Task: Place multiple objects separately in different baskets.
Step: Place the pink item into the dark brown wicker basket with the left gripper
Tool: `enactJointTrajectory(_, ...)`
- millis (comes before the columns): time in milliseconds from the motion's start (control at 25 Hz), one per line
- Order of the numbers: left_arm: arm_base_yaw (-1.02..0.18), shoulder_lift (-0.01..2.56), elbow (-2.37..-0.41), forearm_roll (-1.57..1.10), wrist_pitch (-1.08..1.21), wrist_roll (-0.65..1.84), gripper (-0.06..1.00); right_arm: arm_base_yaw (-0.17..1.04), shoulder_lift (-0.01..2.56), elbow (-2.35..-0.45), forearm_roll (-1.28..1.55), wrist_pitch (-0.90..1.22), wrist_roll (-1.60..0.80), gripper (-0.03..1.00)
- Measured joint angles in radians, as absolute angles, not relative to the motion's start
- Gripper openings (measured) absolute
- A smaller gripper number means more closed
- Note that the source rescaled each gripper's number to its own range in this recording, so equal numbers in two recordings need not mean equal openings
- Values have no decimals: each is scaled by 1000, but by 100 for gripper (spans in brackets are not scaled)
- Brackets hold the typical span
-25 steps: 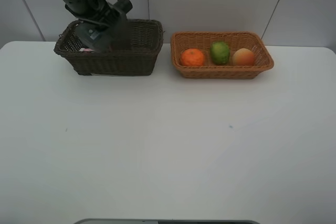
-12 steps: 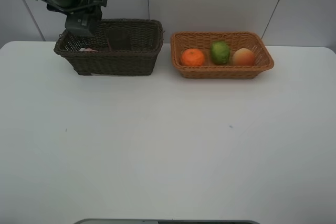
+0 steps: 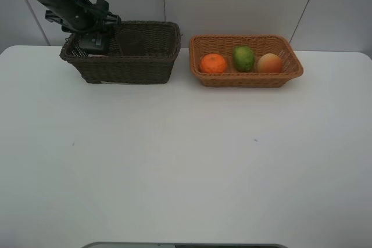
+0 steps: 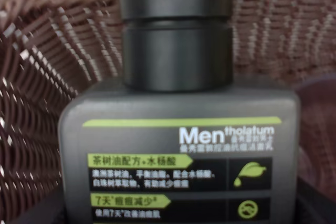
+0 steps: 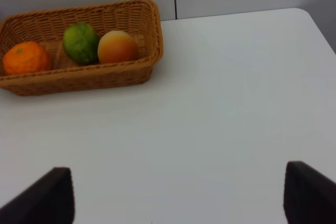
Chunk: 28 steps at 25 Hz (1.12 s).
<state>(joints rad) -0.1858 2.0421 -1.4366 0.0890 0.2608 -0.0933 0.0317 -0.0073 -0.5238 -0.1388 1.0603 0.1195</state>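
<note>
Looking down from the exterior high view, the left gripper (image 3: 93, 42) hung over the left end of the deep dark brown rectangular wicker basket (image 3: 145, 65), while the shallow orange-tan wicker basket (image 3: 247, 79) beside it on the white table (image 3: 186, 166) held a round orange (image 3: 213, 63), a green lime-like fruit (image 3: 243, 58) and a red-orange round fruit (image 3: 269, 63) in a row. The left wrist view was filled by a dark green flat bottle with a black cap (image 4: 178, 145) against dark weave; the claw still grasped it. The right wrist view showed the right gripper (image 5: 176, 203) spread wide and empty above bare table, the three fruits lying in the tan basket well apart from it.

Bright even overhead light, soft faint shadows, close-up bottle (image 4: 178, 150) view blurred, slightly hazy overall
</note>
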Motion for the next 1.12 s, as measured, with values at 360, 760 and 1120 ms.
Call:
enactJointTrajectory(360,-183,2117,-1437,88,223,-93,82,32,-7,-524,-139,1060,120,77)
enactJointTrajectory(760,-183,2120,-1437,86,222,-93,82,32,-7,-524,-139,1060,120,77)
enactJointTrajectory(1120,-183,2049,-1437,84,218,-93,95,32,-7,-524,-139,1060,120,77)
